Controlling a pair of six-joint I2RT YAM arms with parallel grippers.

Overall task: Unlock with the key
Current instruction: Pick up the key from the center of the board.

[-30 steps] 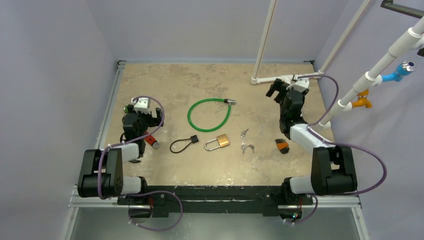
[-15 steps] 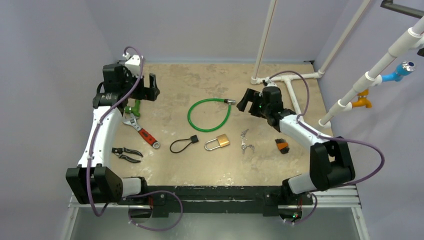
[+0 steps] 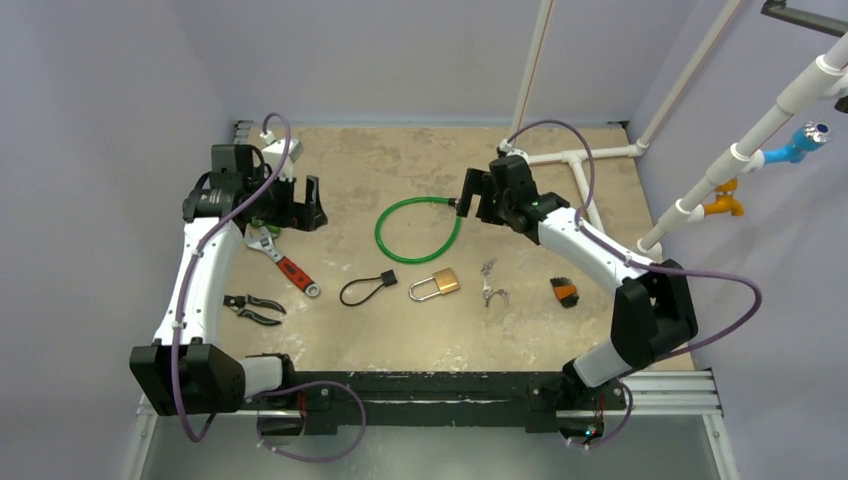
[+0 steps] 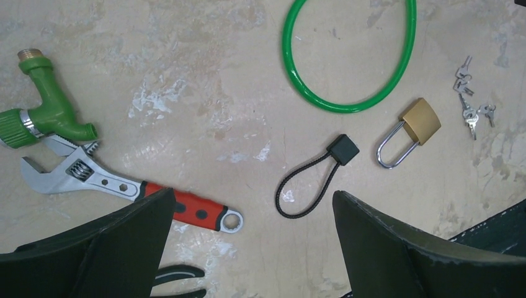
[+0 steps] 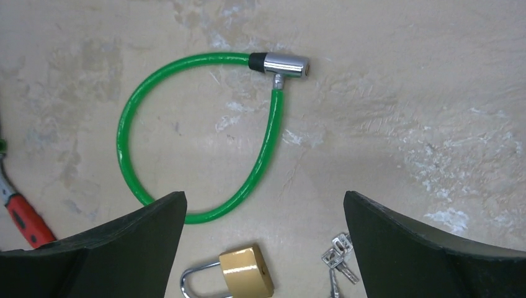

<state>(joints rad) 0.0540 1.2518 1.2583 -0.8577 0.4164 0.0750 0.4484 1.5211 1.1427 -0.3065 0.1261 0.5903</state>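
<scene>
A brass padlock (image 3: 436,284) with a steel shackle lies flat near the table's middle; it also shows in the left wrist view (image 4: 410,130) and the right wrist view (image 5: 239,274). A bunch of small silver keys (image 3: 490,282) lies just right of it, seen in the left wrist view (image 4: 469,105) and the right wrist view (image 5: 338,254). My left gripper (image 3: 303,204) is open and empty, raised over the left side. My right gripper (image 3: 470,194) is open and empty, raised above the green cable lock's (image 3: 418,227) metal end, beyond the padlock and keys.
A black cable loop lock (image 3: 366,289) lies left of the padlock. A red-handled wrench (image 3: 282,262), black pliers (image 3: 252,308) and a green hose fitting (image 4: 43,116) lie at the left. A small orange and black brush (image 3: 565,292) lies right of the keys. White pipes (image 3: 572,158) stand at the back right.
Both arms have unfolded from their rest poses and reached out over the table. The left arm's rise uncovered the wrench and pliers. The right gripper moved left toward the green cable lock.
</scene>
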